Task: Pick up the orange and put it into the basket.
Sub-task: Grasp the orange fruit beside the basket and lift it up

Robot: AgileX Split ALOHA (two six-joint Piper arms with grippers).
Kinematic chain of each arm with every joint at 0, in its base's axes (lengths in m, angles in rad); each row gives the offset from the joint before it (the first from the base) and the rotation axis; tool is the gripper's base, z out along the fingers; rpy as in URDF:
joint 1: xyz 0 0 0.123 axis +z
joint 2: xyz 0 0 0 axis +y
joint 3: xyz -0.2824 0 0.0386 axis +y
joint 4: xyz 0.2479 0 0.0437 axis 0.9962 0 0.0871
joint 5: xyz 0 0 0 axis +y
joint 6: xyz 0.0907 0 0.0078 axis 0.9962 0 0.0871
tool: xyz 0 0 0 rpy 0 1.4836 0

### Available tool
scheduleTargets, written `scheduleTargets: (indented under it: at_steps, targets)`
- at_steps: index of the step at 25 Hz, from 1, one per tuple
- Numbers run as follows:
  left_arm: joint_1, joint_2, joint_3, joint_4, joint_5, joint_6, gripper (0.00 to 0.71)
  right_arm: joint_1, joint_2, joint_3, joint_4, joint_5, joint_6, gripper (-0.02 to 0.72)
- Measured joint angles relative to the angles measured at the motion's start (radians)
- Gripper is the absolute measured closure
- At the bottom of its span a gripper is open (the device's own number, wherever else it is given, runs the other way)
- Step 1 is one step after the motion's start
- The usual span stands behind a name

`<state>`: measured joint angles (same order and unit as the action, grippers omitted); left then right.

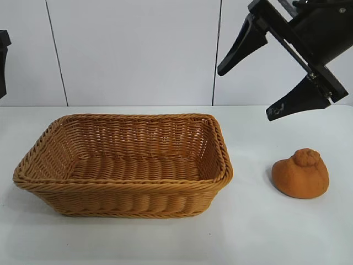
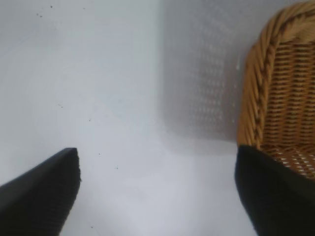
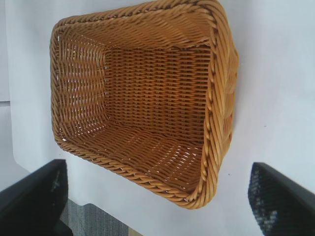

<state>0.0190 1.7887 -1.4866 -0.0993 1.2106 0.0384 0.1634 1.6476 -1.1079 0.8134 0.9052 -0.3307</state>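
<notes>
**Orange on the table beside the basket; both grippers wide and empty**

The basket (image 1: 121, 165) is seen standing upright on the white table (image 1: 265, 232), left of centre in the exterior view. Its braided rim is unbroken all round and nothing is seen inside it. A strip of bare table is left between its front wall and the near edge of the view.

The orange (image 1: 300, 174) is found on the table to the right of the basket, apart from it, with a clear gap of bare tabletop between the orange and the basket's right rim. Its knobby bump is turned upward. It is touched by nothing.

The right gripper (image 1: 251, 91) is held in the air above and behind the orange, tilted downward toward the basket side. Its fingers (image 1: 240, 49) are spread wide and nothing is held between them. Open air is left between the lower fingertip and the orange.

The left gripper (image 2: 157, 191) is seen over bare table just outside a corner of the basket. Its fingers (image 2: 39, 191) are likewise set wide apart, with nothing gripped. In the exterior view only a dark part of the left arm (image 1: 3, 61) is visible at the left edge.
</notes>
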Motion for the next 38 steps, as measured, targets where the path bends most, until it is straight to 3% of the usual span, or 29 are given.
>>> scheduleTargets:
  at_steps: [17, 25, 30, 38]
  targets:
    - [0.000, -0.803, 0.691, 0.001, -0.049, 0.002, 0.098, 0.000, 0.000, 0.000, -0.004, 0.019, 0.000, 0.021]
    - [-0.003, -1.227, 0.930, 0.002, -0.116, 0.002, 0.098, 0.000, 0.000, 0.000, -0.004, 0.025, 0.000, 0.021]
    - [-0.003, -1.434, 0.981, 0.002, -0.138, 0.002, 0.098, 0.000, 0.000, 0.000, -0.004, 0.026, 0.000, 0.021]
    - [-0.003, -1.635, 0.984, 0.002, -0.145, 0.002, 0.098, 0.000, 0.000, 0.000, -0.007, 0.030, 0.000, 0.021]
